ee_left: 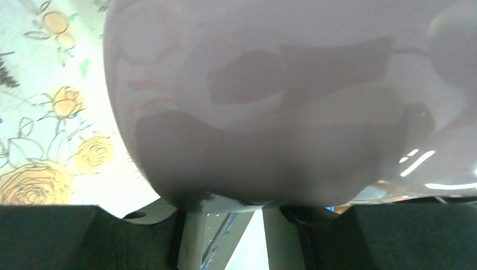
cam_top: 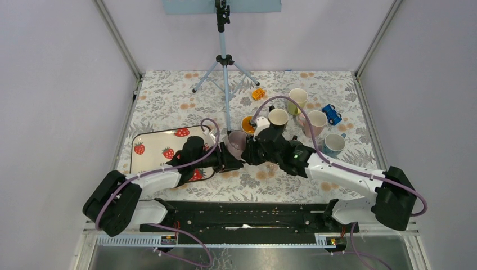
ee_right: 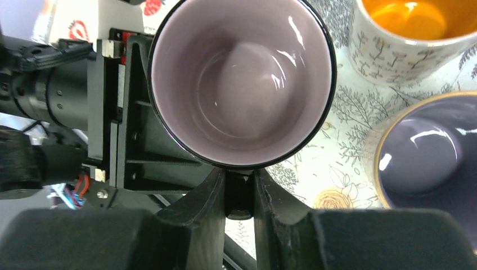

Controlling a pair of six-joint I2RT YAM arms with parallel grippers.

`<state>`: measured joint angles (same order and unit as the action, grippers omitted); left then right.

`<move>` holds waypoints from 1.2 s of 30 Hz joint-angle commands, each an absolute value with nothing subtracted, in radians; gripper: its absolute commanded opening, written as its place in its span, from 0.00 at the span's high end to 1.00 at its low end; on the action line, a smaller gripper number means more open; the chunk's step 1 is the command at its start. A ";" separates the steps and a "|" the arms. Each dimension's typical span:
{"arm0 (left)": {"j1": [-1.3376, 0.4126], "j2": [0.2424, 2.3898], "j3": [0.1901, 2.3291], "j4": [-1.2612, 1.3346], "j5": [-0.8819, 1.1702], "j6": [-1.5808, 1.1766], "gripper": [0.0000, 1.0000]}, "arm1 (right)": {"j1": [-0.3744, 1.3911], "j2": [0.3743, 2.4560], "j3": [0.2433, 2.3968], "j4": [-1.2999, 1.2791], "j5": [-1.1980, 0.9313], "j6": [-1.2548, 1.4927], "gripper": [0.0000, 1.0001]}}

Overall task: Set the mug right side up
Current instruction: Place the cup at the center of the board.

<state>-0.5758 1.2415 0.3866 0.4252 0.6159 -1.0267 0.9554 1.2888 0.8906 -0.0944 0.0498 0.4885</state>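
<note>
The pale mauve mug is held between both grippers at the table's middle, tipped with its mouth toward the right wrist camera. In the right wrist view its open mouth with a black rim faces me. My right gripper is shut on the dark handle just below the rim; it also shows in the top view. My left gripper sits behind the mug's base. In the left wrist view the mug's outer wall fills most of the frame and hides the fingertips of the left gripper, whose jaws stand a narrow gap apart.
A strawberry tray lies at the left. A tripod stands at the back. Several upright mugs cluster to the right: orange-inside, white, pink, blue, purple-inside. A blue toy car and an orange toy lie nearby.
</note>
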 commanded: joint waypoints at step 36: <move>-0.572 1.414 0.371 0.511 0.495 -0.953 0.59 | 1.097 1.415 0.814 -0.074 0.306 0.448 1.00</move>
<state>-0.5758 1.4437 0.3420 0.5270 0.5655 -0.9936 1.0760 1.4170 0.7856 -0.0978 0.2920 0.4500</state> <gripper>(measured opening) 0.410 0.265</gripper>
